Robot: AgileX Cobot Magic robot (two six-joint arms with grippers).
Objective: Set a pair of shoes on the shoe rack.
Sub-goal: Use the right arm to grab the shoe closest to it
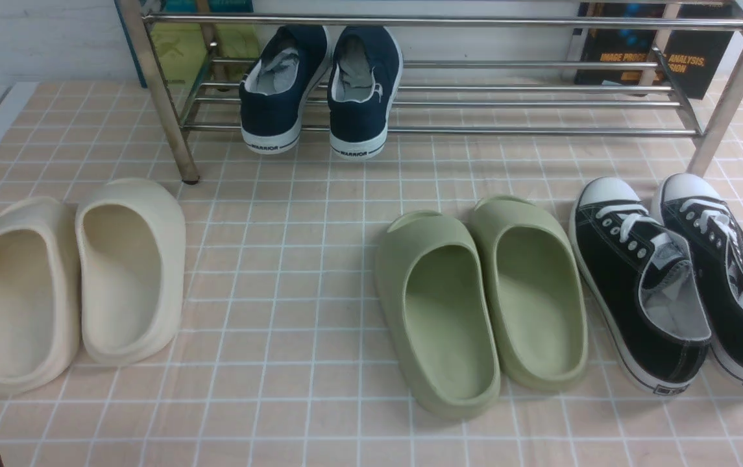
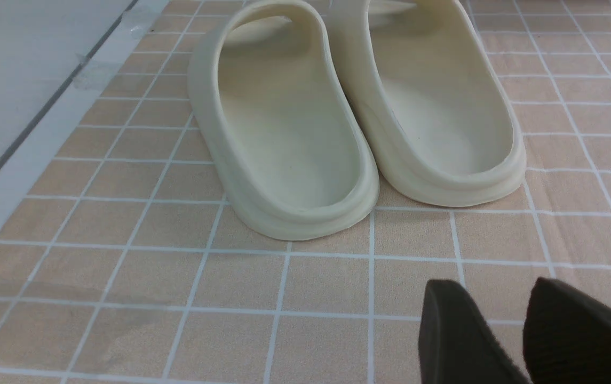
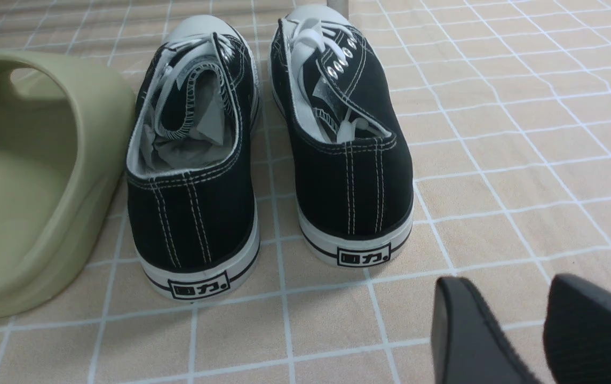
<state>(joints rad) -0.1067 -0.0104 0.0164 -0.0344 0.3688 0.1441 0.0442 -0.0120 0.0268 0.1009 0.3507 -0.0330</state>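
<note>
At the front right of the desk the black sneakers stand side by side and upright, not yet on the rack behind them. Their long axes run away from the robot: heels toward it, white toe caps toward the rack's right leg, slanting slightly to the left. The right end effector hangs just behind the heels and a little off to the outer side, its fingers apart and holding nothing. It is plainly the nearer arm, and a grasp would likely come from the heel end. The left end effector, also parted and empty, faces the cream slides at the far left, well apart from the sneakers. Of the end effectors, the front view shows only the left one's fingertips. It does show the rack, with a navy pair on its left part and bare rails to the right, almost straight ahead of the sneakers. The right wrist view shows the heels, the grey lining and the green slides close beside the inner sneaker. That leaves little room for a finger on that side.
</note>
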